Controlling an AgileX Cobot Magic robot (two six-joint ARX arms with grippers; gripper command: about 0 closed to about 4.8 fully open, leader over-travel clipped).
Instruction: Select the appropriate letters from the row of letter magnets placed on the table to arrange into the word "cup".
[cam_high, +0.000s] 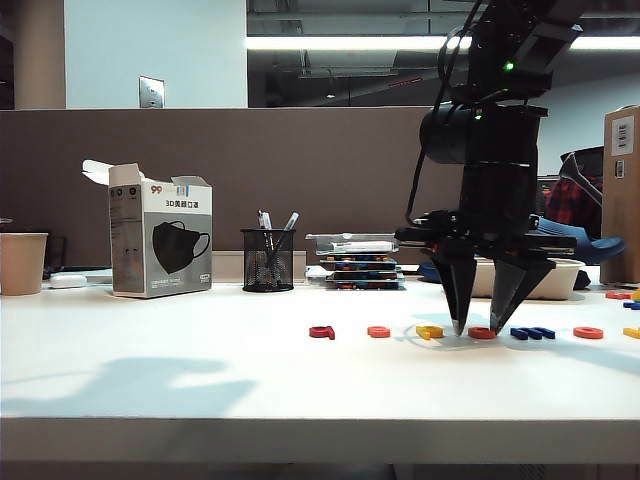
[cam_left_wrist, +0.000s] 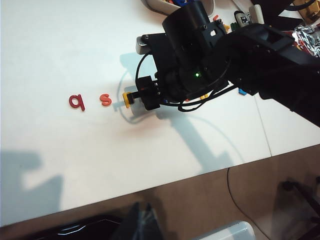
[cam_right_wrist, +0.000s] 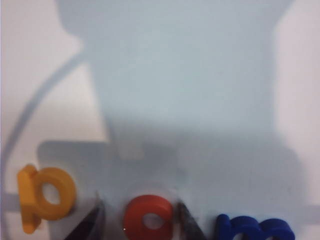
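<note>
Table (cam_high: 200, 400): near strip bare, no "cup" begun; row of letter magnets (cam_high: 378, 331) lies unsorted behind. Left gripper (cam_left_wrist: 142, 222): dim, beyond the table edge, shut. Right gripper (cam_high: 482, 325): jaws half-wide, tips down astride an orange letter (cam_high: 481, 333), next to the yellow p (cam_right_wrist: 45, 200); all three letters remain to be placed.

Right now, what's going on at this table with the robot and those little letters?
The right gripper is down on the table with its open fingers on either side of an orange letter in the row of letter magnets. A yellow p lies on one side of it, a blue letter on the other. Nothing is lifted yet. The left gripper shows dimly at the bottom of its own wrist view; its camera looks across at a red q and an orange s.
</note>
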